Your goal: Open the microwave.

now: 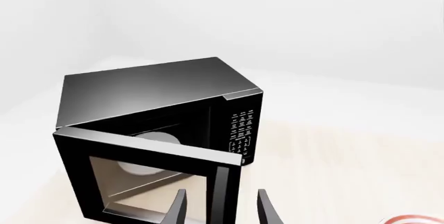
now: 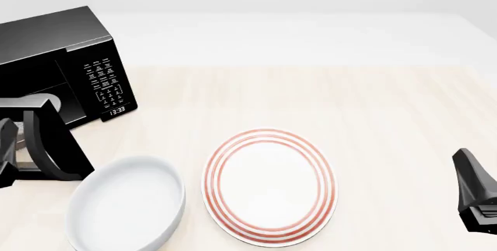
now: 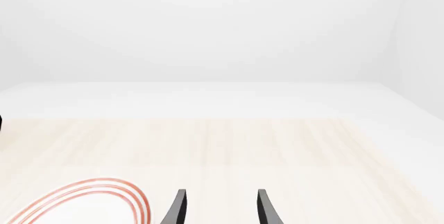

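The black microwave [image 2: 54, 47] stands at the table's far left, keypad [image 2: 105, 85] facing the middle. Its glass-windowed door [image 1: 149, 180] is swung partly open, and the pale turntable [image 1: 158, 140] shows inside. My left gripper [image 1: 222, 208] is open, its two fingers standing on either side of the door's free edge, apart from it. In the front view only a dark part of that gripper [image 2: 6, 152] shows at the left border, beside the door [image 2: 54, 146]. My right gripper [image 3: 220, 208] is open and empty, low at the right [image 2: 469, 172].
A white plate with red rings [image 2: 269, 186] lies in the front middle of the wooden table [image 2: 373, 105]. A white bowl [image 2: 128, 204] sits to its left, close to the open door. The plate's rim also shows in the right wrist view [image 3: 90, 200].
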### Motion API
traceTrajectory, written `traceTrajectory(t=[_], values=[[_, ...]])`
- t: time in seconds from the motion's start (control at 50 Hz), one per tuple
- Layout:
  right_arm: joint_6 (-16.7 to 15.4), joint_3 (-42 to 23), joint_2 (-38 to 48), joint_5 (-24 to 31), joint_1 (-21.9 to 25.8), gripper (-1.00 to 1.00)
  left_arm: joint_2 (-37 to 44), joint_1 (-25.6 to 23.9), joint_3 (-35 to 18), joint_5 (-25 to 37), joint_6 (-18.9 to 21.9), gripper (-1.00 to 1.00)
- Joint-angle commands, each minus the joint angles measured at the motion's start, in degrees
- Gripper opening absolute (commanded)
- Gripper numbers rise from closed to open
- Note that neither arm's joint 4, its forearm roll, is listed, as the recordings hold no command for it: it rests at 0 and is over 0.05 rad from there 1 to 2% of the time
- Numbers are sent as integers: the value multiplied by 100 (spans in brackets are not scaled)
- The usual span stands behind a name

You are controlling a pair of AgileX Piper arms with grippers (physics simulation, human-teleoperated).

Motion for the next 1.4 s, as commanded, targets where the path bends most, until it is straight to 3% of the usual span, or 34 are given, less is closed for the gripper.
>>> traceTrajectory(t=[0.02,0.22,0.26,0.28,0.34,0.4,0.44,0.46,0.48,0.54,0.58,0.6,0.9,1.0,1.04,1.08,1.4], values=[[0,0,0,0,0,100,-737,19,-391,935,113,100],[0,0,0,0,0,100,-906,17,-849,1337,229,100],[0,0,0,0,0,100,-1015,7,-616,1165,221,100],[0,0,0,0,0,100,-980,4,-1013,1483,147,100],[0,0,0,0,0,100,-781,-18,-1122,1411,219,100],[0,0,0,0,0,100,-939,-7,-949,1366,263,100],[0,0,0,0,0,100,-861,-27,-1067,1403,339,100],[0,0,0,0,0,100,-692,-64,-1410,1550,373,100],[0,0,0,0,0,100,-859,-8,-1277,1498,545,100],[0,0,0,0,0,100,-728,7,-1439,1589,550,100],[0,0,0,0,0,100,-627,32,-1928,1988,585,100],[0,0,0,0,0,100,-600,22,-1639,1682,595,100],[0,0,0,0,0,100,706,-301,-2516,1612,1013,100],[0,0,0,0,0,100,1034,-325,-2663,1549,970,100],[0,0,0,0,0,100,1085,-253,-2720,1593,655,100],[0,0,0,0,0,100,1231,-302,-2815,1614,844,100],[0,0,0,0,0,100,2616,-814,-4062,2313,801,100]])
